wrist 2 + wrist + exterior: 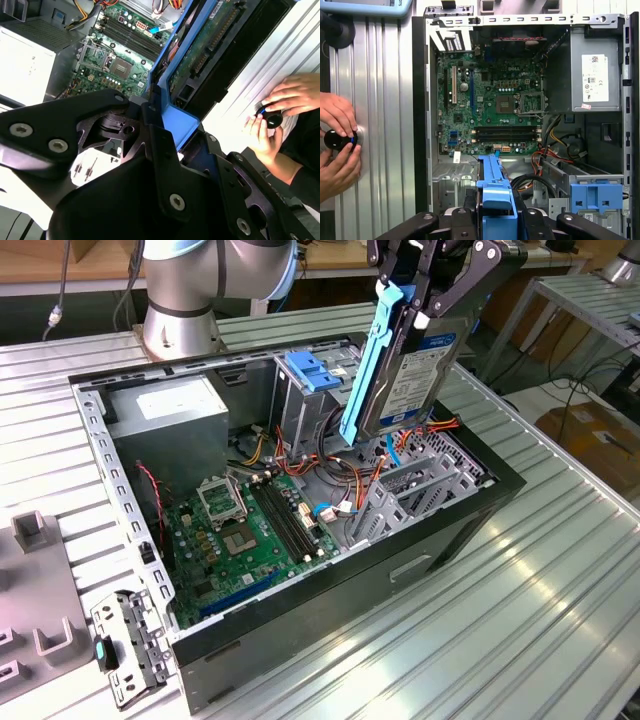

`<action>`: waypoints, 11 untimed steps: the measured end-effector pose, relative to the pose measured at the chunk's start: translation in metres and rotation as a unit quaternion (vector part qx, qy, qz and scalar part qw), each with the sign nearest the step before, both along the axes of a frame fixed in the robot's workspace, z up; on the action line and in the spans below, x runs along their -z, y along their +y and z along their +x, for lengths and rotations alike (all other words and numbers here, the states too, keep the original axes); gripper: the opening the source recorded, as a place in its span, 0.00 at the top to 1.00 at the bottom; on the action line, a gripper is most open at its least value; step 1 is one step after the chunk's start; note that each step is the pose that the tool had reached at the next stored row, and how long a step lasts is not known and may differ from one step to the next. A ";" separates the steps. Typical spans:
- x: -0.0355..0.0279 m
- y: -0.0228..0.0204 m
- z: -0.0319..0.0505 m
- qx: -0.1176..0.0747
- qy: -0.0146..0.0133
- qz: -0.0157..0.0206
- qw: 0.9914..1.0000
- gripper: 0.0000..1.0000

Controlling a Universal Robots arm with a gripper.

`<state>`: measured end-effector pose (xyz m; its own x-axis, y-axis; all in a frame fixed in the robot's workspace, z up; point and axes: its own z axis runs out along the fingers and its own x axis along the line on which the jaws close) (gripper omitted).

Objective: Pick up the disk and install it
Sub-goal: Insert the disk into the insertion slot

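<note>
The disk [418, 375], a silver-grey drive with a white label and blue side rails, hangs tilted on edge above the open computer case [470, 525], over its drive-bay end. My gripper [428, 310] is shut on the disk's upper end, with black fingers on either side. In the second wrist view the disk's green underside [205, 45] and a blue rail run away from the gripper [170, 130]. In the first wrist view the blue rail of the disk [492, 187] sticks out from the gripper [495, 222] toward the motherboard.
Inside the case lie a green motherboard [250, 530], a grey power-supply box [165, 410], a light-blue latch [315, 370] on the drive cage, and loose cables. A person's hands [337, 140] hold a black knob beside the case. A loose metal bracket [125, 645] lies on the table.
</note>
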<state>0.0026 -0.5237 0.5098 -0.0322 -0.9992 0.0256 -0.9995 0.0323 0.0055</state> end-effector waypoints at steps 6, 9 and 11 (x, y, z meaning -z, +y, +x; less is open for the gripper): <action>0.0009 -0.0002 0.0001 0.000 0.000 0.000 1.000 0.63; 0.0074 -0.0096 0.0009 0.000 0.000 0.000 1.000 0.63; 0.0120 -0.0141 0.0037 0.000 0.000 0.000 1.000 0.63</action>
<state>0.0063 -0.5378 0.4978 -0.0322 -0.9992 0.0253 -0.9995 0.0323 0.0054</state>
